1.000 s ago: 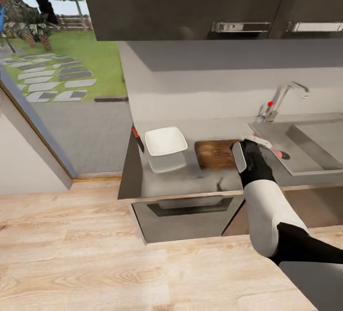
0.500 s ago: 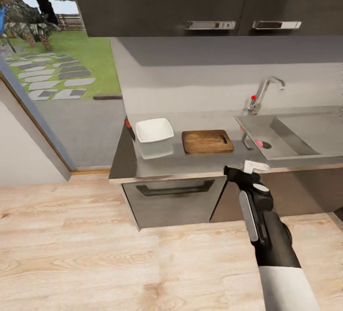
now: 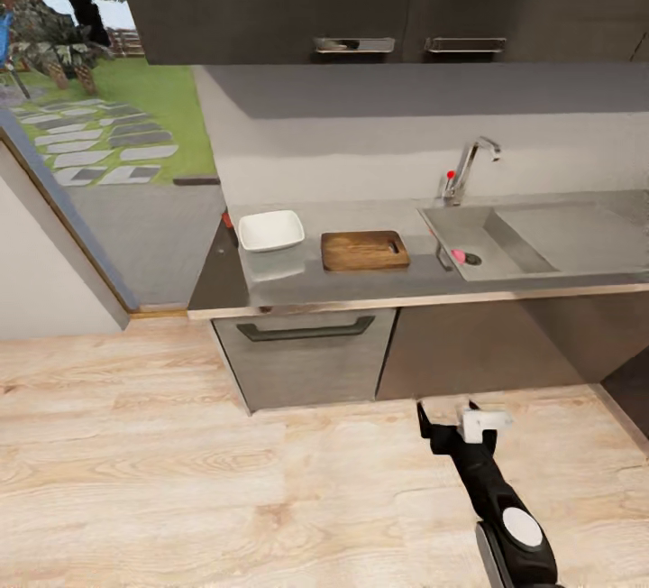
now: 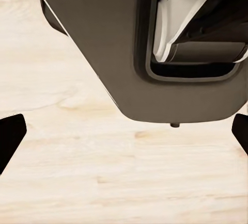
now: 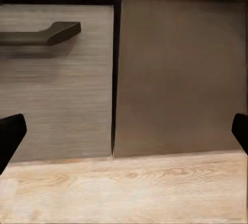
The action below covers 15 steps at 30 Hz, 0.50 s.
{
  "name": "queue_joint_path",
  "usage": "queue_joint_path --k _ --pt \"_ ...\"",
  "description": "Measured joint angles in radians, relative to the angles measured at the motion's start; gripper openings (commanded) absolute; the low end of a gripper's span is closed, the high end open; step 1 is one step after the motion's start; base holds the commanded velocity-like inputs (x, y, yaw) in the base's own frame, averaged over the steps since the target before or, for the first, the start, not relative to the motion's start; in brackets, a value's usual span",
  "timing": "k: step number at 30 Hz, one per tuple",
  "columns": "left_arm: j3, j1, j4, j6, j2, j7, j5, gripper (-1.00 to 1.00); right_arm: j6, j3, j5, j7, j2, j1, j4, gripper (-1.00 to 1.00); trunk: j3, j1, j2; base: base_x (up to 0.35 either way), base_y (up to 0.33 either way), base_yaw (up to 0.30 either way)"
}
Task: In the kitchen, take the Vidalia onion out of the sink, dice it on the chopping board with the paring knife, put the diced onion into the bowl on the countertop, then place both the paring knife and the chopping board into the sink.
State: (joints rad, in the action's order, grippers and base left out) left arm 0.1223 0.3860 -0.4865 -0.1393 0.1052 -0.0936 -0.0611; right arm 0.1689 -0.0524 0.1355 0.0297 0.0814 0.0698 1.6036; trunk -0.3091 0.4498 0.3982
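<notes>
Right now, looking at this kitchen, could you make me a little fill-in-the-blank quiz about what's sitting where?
1. The white bowl sits on the countertop beside the wooden chopping ____.
2. A small pink thing lies inside the ____.
3. The tap has a knob coloured ____.
4. The right gripper hangs over the wooden ____, in front of the cabinets.

Missing words: board; sink; red; floor

The left gripper hangs over the light wooden plank floor, its dark fingertips spread wide apart. A dark grey part of the robot's body sits above the floor.
</notes>
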Motion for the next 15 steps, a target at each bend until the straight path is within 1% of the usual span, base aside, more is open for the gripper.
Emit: queue_joint_path --k 1,2,3,7,8,11,12,14,15 --pt "0.0 0.0 -0.002 -0.001 0.0 0.0 0.0 1.0 -0.036 0.0 0.004 0.007 0.0 -0.036 -0.001 1.0 0.0 0.0 0.0 -0.241 -0.237 0.0" --pt "-0.001 0.0 -0.002 -0.001 0.0 0.0 0.0 1.0 -0.054 0.0 0.005 0.01 0.0 -0.056 -0.001 1.0 0.0 0.0 0.0 -0.232 -0.236 0.0" --pt "-0.001 0.0 -0.003 -0.001 0.0 0.0 0.0 1.0 -0.088 0.001 0.008 0.016 0.0 -0.091 -0.003 1.0 0.0 0.0 0.0 -0.224 -0.233 0.0" --pt "-0.001 -0.001 -0.007 -0.002 -0.001 0.0 0.001 1.0 -0.189 0.002 0.011 0.048 0.0 -0.187 -0.026 1.0 0.0 0.0 0.0 -0.145 -0.191 0.0" --pt "-0.001 -0.003 -0.017 -0.004 -0.002 0.0 0.001 1.0 -0.268 -0.001 0.013 0.086 -0.001 -0.227 -0.109 1.0 0.0 -0.001 0.0 -0.044 -0.108 0.0" --pt "-0.001 -0.004 -0.031 -0.013 -0.004 0.0 0.002 1.0 -0.307 -0.004 0.014 0.104 -0.002 -0.241 -0.232 1.0 0.0 0.0 0.0 -0.022 -0.053 0.0" --pt "-0.002 -0.004 -0.036 -0.026 -0.008 0.0 0.001 1.0 -0.323 -0.005 0.015 0.108 -0.002 -0.244 -0.293 1.0 0.0 0.0 0.0 -0.011 -0.028 0.0" --pt "-0.002 -0.004 -0.039 -0.047 -0.014 0.0 0.001 1.0 -0.342 -0.006 0.015 0.111 -0.005 -0.246 -0.361 1.0 0.0 0.0 0.0 -0.008 -0.034 0.0" --pt "-0.002 -0.004 -0.041 -0.075 -0.019 0.0 0.001 1.0 -0.365 -0.007 0.015 0.111 -0.011 -0.248 -0.422 1.0 0.0 0.0 0.0 0.013 -0.059 0.0"
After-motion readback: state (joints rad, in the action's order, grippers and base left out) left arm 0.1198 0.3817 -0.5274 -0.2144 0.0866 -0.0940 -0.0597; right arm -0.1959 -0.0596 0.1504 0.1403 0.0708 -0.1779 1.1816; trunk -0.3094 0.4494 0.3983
